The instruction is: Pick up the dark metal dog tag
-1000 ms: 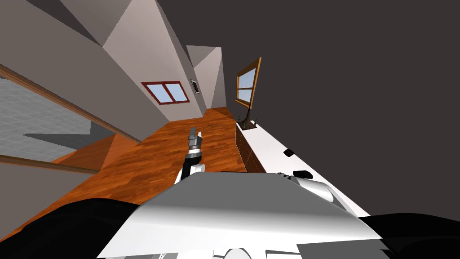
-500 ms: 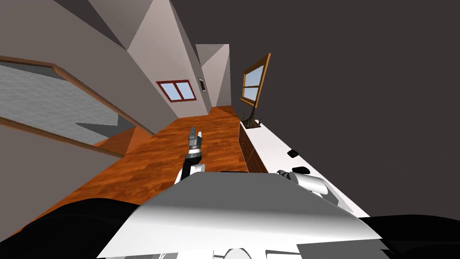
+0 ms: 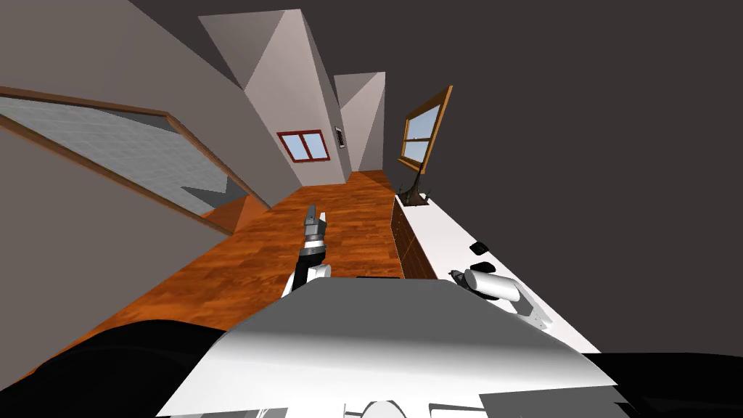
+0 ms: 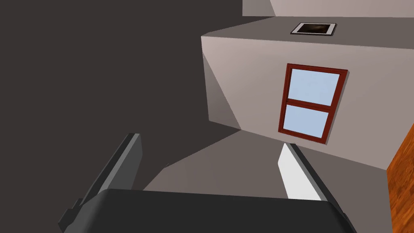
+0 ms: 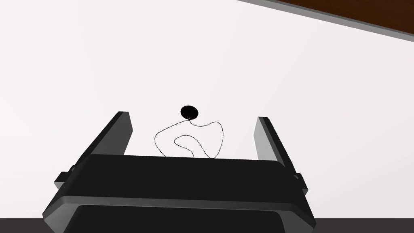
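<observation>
Right gripper [image 5: 193, 117] hovered above the white top [image 5: 81, 60], fingers [image 5: 121, 129] apart and centred on the black dog tag [image 5: 189, 112], apparently aligned for grasping.

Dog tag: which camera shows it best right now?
Right wrist view: the dog tag and its chain lie on the white top between the fingers of the open right tool. In the head view I cannot tell it from small dark shapes there; the left tool points away.
</observation>
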### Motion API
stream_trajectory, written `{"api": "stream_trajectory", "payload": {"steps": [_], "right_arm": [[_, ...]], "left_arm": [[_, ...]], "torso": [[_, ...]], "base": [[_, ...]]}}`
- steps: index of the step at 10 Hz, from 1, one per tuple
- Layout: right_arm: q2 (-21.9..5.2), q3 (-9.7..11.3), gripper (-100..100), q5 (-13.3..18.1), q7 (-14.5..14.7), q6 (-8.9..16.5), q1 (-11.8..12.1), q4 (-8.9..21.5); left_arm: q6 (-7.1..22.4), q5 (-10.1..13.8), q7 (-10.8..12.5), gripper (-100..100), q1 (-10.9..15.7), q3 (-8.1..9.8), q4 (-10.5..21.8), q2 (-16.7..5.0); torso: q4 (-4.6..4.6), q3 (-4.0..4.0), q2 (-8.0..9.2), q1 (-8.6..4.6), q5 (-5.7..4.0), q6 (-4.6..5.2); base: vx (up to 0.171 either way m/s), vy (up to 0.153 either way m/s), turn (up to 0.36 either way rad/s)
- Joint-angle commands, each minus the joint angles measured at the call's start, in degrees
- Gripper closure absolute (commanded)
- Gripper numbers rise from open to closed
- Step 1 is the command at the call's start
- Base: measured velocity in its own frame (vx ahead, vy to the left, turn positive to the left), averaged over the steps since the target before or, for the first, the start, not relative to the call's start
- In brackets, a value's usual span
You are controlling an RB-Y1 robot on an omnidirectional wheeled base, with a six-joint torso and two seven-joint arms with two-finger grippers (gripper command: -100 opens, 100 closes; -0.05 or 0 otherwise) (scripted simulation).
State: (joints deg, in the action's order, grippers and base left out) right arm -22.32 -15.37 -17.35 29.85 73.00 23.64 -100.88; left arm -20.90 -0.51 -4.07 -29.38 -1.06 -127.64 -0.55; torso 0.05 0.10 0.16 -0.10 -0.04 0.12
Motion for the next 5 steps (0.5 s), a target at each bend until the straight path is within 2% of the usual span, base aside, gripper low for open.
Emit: {"api": "stream_trajectory", "payload": {"steps": [1, 2, 3, 4, 5], "right_arm": [[-0.1, -0.6, -100, 0.6, -1.7, 0.4, -2.9, 2.9], [-0.1, -0.6, -100, 0.6, -1.7, 0.4, -2.9, 3.2], [-0.3, -1.1, -100, 0.9, -2.7, 0.6, -4.7, 5.2], [-0.4, -1.6, -100, 1.3, -3.7, 0.8, -6.6, 7.0], [-0.4, -1.4, -100, 1.0, -2.9, 0.7, -5.5, 5.9]], "left_arm": [[0.0, 0.0, 0.0, 0, 0.0, 0.0, 0.0, 0.0], [0.0, 0.0, 0.0, 0, 0.0, 0.0, 0.0, 0.0], [0.0, 0.0, 0.0, 0, 0.0, 0.01, 0.0, 0.0], [0.0, 0.0, 0.0, 0, 0.0, 0.0, 0.0, 0.0], [0.0, 0.0, 0.0, 0, 0.0, 0.0, 0.0, 0.0]], "torso": [[0.0, 0.0, 0.0, 0.0, 0.0, 0.0], [0.01, 0.03, 0.05, 0.0, 0.0, -0.03], [0.0, 0.0, 0.0, -0.02, 0.0, 0.05], [0.0, -0.01, -0.02, -0.01, 0.0, 0.0], [0.01, 0.02, 0.03, 0.08, 0.02, -0.02]], "base": [[-0.141, 0.01, 0.319], [-0.109, 0.009, 0.111], [-0.111, 0.014, 0.162], [-0.134, 0.045, 0.323], [-0.065, 0.014, 0.064]]}}
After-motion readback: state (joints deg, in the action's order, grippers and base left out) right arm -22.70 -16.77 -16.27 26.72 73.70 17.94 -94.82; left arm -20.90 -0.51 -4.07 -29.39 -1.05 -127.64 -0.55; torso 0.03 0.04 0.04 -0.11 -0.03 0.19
